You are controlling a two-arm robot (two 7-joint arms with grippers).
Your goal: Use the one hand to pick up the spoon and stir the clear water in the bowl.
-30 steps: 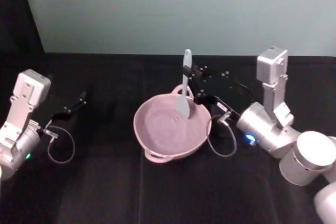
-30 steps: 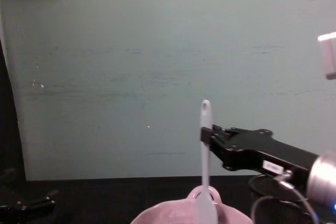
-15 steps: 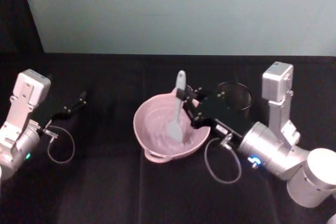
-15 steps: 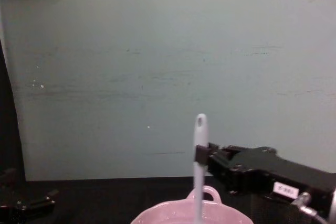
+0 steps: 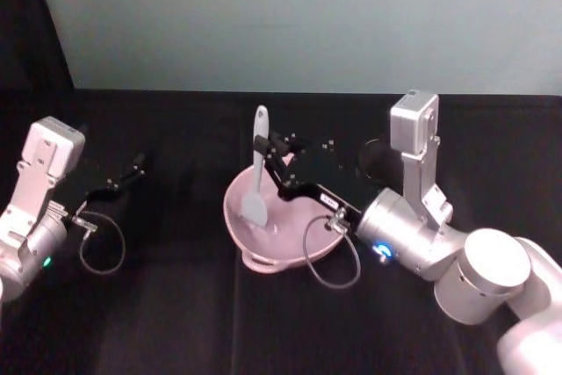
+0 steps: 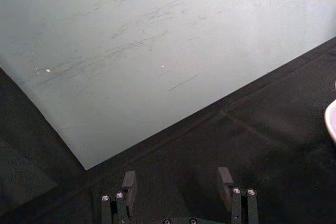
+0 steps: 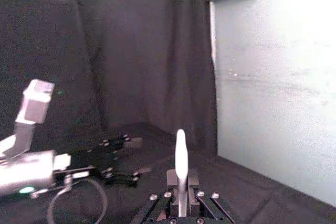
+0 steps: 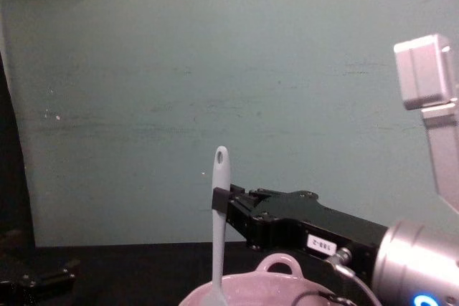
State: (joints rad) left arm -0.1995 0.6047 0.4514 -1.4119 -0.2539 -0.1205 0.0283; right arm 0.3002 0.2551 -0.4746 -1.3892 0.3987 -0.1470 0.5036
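White spoon (image 5: 256,177) stands upright, handle clamped by the right gripper (image 5: 267,152); below the gripper, its head dips into the pink bowl (image 5: 235,227). Left gripper (image 5: 132,169) rests well apart, fingers spread.

The chest view's lower edge cuts off the bowl (image 8: 251,289) and the head of the spoon (image 8: 219,220).

The right gripper (image 5: 272,148), black with a small white label, clamps the long white spoon (image 5: 258,164) on its upper handle, holding it nearly upright with the oval hole on top. The spoon's pale flat head sits low inside the glossy pink bowl (image 5: 234,224), near its left wall; the bowl's 2 loop handles sit on its near and far rims.
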